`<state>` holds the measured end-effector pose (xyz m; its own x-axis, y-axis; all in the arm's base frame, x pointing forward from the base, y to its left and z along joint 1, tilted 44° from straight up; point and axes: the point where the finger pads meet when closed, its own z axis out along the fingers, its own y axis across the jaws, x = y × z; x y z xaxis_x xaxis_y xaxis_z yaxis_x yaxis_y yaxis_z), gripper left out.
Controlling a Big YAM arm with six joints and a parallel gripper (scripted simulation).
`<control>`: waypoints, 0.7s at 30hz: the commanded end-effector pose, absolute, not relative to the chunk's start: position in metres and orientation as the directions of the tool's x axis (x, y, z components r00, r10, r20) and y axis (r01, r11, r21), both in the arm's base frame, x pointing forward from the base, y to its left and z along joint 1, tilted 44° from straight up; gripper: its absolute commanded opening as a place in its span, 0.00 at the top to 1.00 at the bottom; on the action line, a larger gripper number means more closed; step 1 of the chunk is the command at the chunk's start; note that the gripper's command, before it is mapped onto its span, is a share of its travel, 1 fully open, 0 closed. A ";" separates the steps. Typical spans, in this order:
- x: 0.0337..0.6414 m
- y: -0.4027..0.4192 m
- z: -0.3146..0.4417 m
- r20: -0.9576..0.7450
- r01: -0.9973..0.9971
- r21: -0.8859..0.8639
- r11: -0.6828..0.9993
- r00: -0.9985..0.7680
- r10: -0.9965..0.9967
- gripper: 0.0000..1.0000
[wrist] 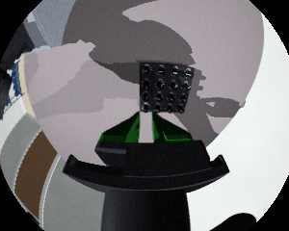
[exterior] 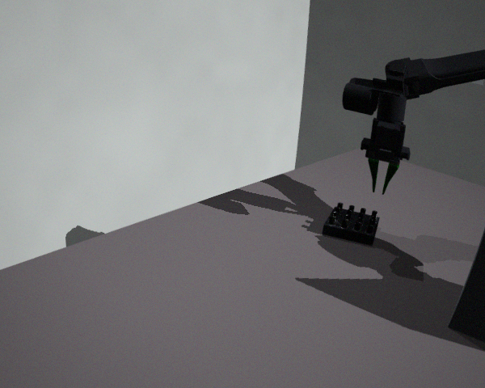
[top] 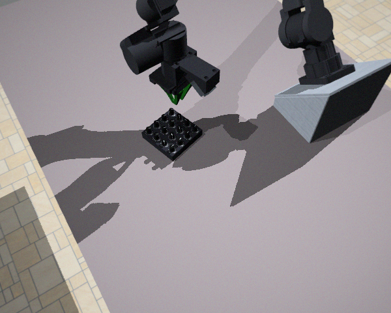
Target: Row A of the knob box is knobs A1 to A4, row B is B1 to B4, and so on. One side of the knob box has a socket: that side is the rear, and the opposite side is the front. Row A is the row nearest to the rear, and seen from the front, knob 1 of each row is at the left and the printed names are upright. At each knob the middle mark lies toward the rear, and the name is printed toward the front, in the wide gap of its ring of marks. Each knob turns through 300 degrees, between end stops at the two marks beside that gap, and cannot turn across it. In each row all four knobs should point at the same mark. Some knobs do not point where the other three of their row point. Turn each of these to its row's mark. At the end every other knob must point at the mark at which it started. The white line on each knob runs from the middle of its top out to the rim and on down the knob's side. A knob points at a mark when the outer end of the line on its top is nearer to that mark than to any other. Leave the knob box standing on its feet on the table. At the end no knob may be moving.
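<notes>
The black knob box (top: 171, 130) (exterior: 351, 225) (wrist: 167, 88) stands on its feet on the grey table (top: 222, 235), turned about 45 degrees in the top view. Its four rows of small black knobs show, but the white lines and names are too small to read. My gripper (top: 176, 99) (exterior: 379, 191) (wrist: 145, 115) points down and hangs a little above the box's far corner, clear of the knobs. Its green fingers are drawn nearly together with only a narrow gap, and nothing is between them.
The arm's base stands on a grey wedge-shaped mount (top: 327, 107) (exterior: 481, 284) to the right of the box. A pale wall (exterior: 150, 104) runs along the table's far edge in the exterior view. Tiled floor (top: 7, 168) lies past the table's left edge.
</notes>
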<state>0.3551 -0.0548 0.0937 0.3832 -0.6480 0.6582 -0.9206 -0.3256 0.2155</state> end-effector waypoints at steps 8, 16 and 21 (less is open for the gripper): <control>0.363 -0.048 0.096 0.651 -0.910 0.223 -0.349 0.405 -0.642 0.82; 0.363 -0.048 0.096 0.651 -0.910 0.223 -0.349 0.405 -0.642 0.82; 0.363 -0.048 0.096 0.651 -0.910 0.223 -0.349 0.405 -0.642 0.82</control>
